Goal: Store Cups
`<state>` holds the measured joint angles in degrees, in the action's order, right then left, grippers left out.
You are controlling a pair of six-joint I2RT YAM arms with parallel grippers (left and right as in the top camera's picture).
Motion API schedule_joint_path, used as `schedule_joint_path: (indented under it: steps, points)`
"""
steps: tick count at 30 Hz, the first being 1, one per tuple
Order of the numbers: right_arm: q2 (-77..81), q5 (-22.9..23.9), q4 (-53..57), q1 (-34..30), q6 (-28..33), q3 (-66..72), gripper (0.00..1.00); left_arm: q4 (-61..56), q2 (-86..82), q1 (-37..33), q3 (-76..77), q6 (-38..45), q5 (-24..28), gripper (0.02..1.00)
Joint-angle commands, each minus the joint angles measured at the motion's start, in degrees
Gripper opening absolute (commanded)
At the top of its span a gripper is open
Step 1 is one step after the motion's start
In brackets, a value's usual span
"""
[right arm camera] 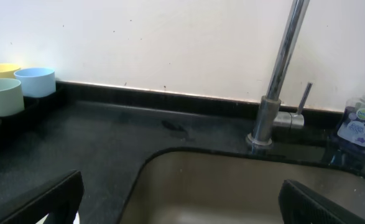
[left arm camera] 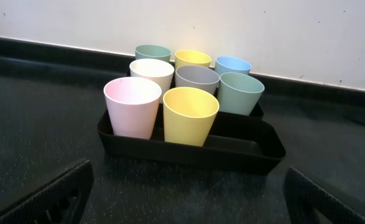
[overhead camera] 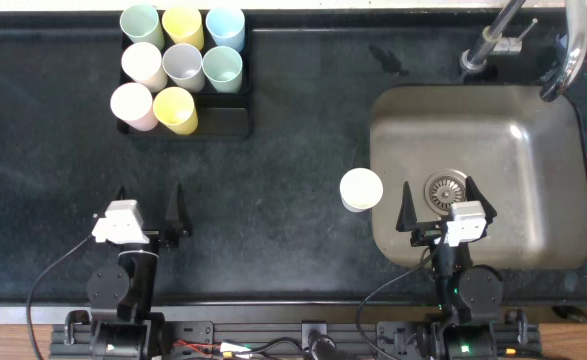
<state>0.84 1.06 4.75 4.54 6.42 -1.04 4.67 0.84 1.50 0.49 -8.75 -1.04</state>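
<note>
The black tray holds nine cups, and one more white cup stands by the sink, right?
Not quite: the black tray holds eight cups, not nine, as the top view shows. One more white cup does stand by the sink.

- Ahead of my left gripper I see a black tray holding a pink cup, a yellow cup, a grey cup and a blue cup.
- Beside my right gripper: a white cup.
- I read the worktop as black, finely speckled; the sink silver-grey.
</note>
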Motion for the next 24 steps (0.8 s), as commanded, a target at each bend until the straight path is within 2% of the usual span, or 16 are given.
schedule_joint_path:
  steps: [1, 24]
  points:
    - [-0.6, 0.3, -0.3, -0.2, -0.2, 0.8, 0.996, 0.2, -0.7, 0.2, 0.0, 1.3, 1.0, 1.0]
    - [0.1, 0.2, -0.8, -0.2, -0.2, 0.7, 0.996, 0.2, -0.7, 0.2, 0.0, 1.3, 1.0, 1.0]
